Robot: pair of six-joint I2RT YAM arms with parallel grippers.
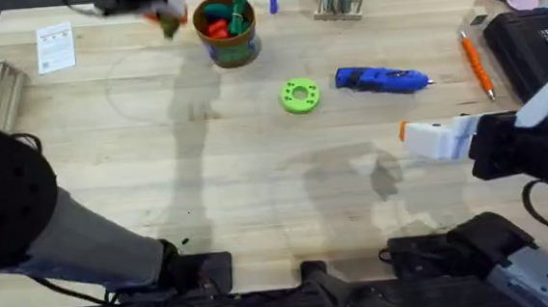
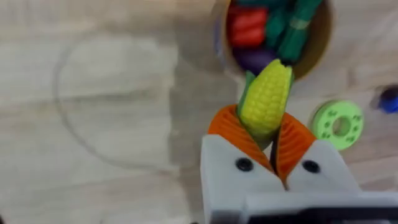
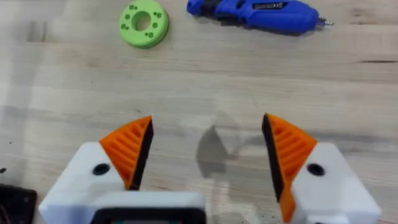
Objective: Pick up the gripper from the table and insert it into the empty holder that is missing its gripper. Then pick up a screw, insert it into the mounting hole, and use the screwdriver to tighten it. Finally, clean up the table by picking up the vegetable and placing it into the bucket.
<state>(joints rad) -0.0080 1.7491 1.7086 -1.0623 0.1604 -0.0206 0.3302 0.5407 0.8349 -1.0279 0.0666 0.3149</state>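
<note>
Left tool [image 2: 268, 146] pinching the yellow corn vegetable [image 2: 266, 96] between its orange pads, held in the air beside the bucket [image 1: 226, 29], which holds red and green toy vegetables. Moving right: green disc [image 1: 300, 96], then blue screwdriver [image 1: 381, 78] lying on the surface [image 1: 208, 177]. Right tool [image 3: 205, 152] spread wide, gripping nothing.

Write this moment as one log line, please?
left tool: holds vegetable beside bucket | right tool: open, empty | screwdriver: on table
</note>
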